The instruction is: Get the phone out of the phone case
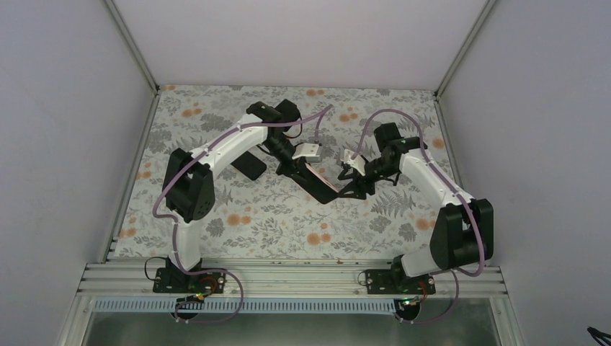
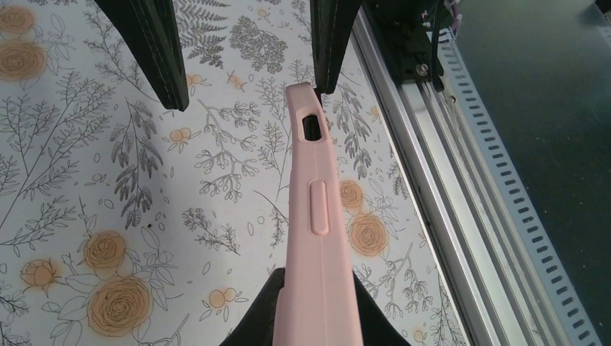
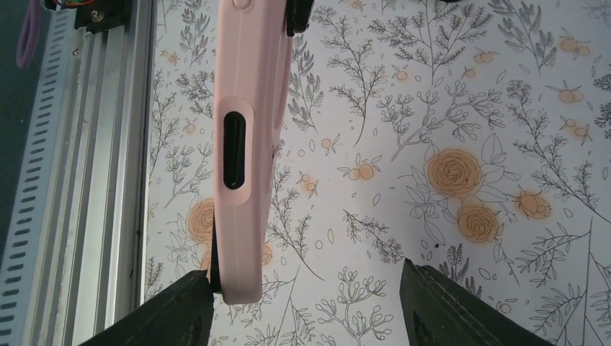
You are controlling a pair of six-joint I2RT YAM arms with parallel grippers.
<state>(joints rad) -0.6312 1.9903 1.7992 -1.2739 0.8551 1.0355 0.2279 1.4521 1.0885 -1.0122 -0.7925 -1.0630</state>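
Note:
The pink phone case is held edge-on above the table. My left gripper is shut on its near end. In the top view the phone's dark face shows in the case, stretched between both grippers. My right gripper is open wide around the case's far end. That end, with its dark port cutout, lies against my right gripper's left finger; the other finger stands well apart. A dark sliver of the phone shows behind the pink edge.
The flowered table cover lies under both arms. A dark rectangular thing lies on the table under the left arm; I cannot tell what it is. The aluminium rail runs along the near edge. Walls close in the left, right and back.

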